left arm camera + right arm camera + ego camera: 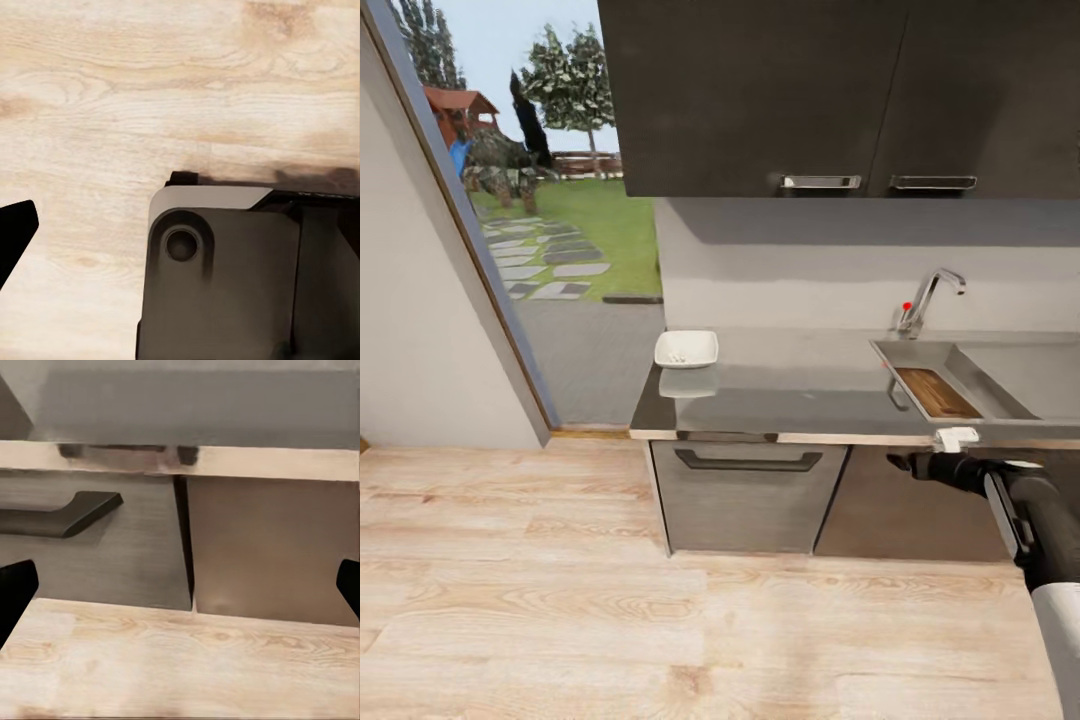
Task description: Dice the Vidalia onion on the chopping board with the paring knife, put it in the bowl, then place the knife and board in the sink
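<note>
From the head, the dark brown wooden chopping board (937, 392) is seen lying in the grey sink (1000, 385), long side running away, above and beyond the right end effector (900, 462); from both wrists, each end effector is seen spread wide, nothing held.

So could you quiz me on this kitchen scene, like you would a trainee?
1. True or false: the board lies in the sink.
2. Where is the bowl? A) on the floor B) at the countertop's left end C) in the sink
3. What colour is the tap's knob?

Key: 1 true; 2 B; 3 red.
</note>
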`<state>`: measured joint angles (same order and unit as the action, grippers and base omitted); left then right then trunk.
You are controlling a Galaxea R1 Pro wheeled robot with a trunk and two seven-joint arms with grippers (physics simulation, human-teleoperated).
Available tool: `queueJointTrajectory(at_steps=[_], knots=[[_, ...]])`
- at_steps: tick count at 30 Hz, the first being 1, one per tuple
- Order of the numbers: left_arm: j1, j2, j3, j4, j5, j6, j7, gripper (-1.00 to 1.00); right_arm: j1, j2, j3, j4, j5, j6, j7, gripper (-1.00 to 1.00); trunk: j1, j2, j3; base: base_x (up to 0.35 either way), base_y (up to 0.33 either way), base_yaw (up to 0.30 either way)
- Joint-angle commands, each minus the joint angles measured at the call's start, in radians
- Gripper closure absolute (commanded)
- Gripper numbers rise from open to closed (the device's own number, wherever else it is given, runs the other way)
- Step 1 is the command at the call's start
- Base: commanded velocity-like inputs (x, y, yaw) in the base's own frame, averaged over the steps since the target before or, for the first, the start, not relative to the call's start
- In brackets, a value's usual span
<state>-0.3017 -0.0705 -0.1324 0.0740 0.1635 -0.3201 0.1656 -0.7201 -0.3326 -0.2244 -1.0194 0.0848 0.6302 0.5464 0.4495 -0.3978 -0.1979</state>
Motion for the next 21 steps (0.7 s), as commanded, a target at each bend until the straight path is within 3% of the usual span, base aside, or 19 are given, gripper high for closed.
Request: queueJointTrajectory(at_steps=[1,5,7,8,10,11,13,15,16,19,21], knots=[[-0.002,-0.001,-0.009,0.004,0.009,-0.008,0.001,-1.00,-0.001,0.001,-0.001,0.055,0.008,-0.056,0.009,-1.00,0.001,-0.002,-0.002,-0.006,0.003,0.000],[-0.002,0.000,-0.007,-0.002,0.005,-0.008,0.001,-1.00,-0.001,0.005,0.001,0.406,0.009,-0.418,0.008,-1.00,0.001,-0.002,-0.002,-0.001,0.001,0.000],[-0.002,-0.003,-0.005,-0.017,0.004,-0.008,0.003,-1.00,-0.001,0.006,0.001,0.611,0.010,-0.641,0.005,-1.00,0.001,-0.002,-0.002,0.000,0.000,0.000],[-0.002,-0.004,-0.005,-0.046,0.004,-0.008,0.004,-1.00,-0.001,0.005,0.001,0.736,0.011,-0.775,0.000,-1.00,0.001,-0.002,-0.002,0.000,0.000,0.000],[-0.002,-0.004,-0.005,-0.096,0.002,-0.008,0.005,-1.00,0.001,0.009,0.002,0.888,0.011,-0.933,-0.029,-1.00,0.001,-0.002,-0.002,0.000,0.000,0.000],[-0.001,-0.002,-0.005,-0.128,0.001,-0.008,0.006,-1.00,0.007,0.025,0.003,0.946,0.011,-1.020,-0.073,-1.00,0.001,-0.002,-0.002,0.000,0.000,0.000],[-0.001,-0.001,-0.005,-0.153,0.001,-0.010,0.006,-1.00,0.045,0.065,0.003,0.980,0.011,-1.093,-0.146,-1.00,0.001,-0.002,-0.002,0.000,0.000,0.000],[-0.001,0.001,-0.005,-0.166,0.001,-0.012,0.005,-1.00,0.150,0.128,0.003,0.996,0.011,-1.156,-0.247,-1.00,0.001,-0.002,-0.002,0.000,0.000,0.000],[-0.002,0.001,-0.006,-0.168,0.000,-0.013,0.005,-1.00,0.218,0.174,0.003,1.000,0.011,-1.204,-0.301,-1.00,0.001,-0.002,-0.002,0.000,0.000,0.000],[-0.002,0.001,-0.010,-0.168,-0.001,-0.015,0.002,-1.00,0.374,0.274,0.003,1.003,0.012,-1.328,-0.380,-1.00,0.001,-0.002,-0.002,0.000,0.000,0.000],[-0.001,0.002,-0.011,-0.166,-0.001,-0.016,0.001,-1.00,0.448,0.310,0.003,1.004,0.012,-1.404,-0.400,-1.00,0.001,-0.002,-0.002,0.000,0.000,0.000]])
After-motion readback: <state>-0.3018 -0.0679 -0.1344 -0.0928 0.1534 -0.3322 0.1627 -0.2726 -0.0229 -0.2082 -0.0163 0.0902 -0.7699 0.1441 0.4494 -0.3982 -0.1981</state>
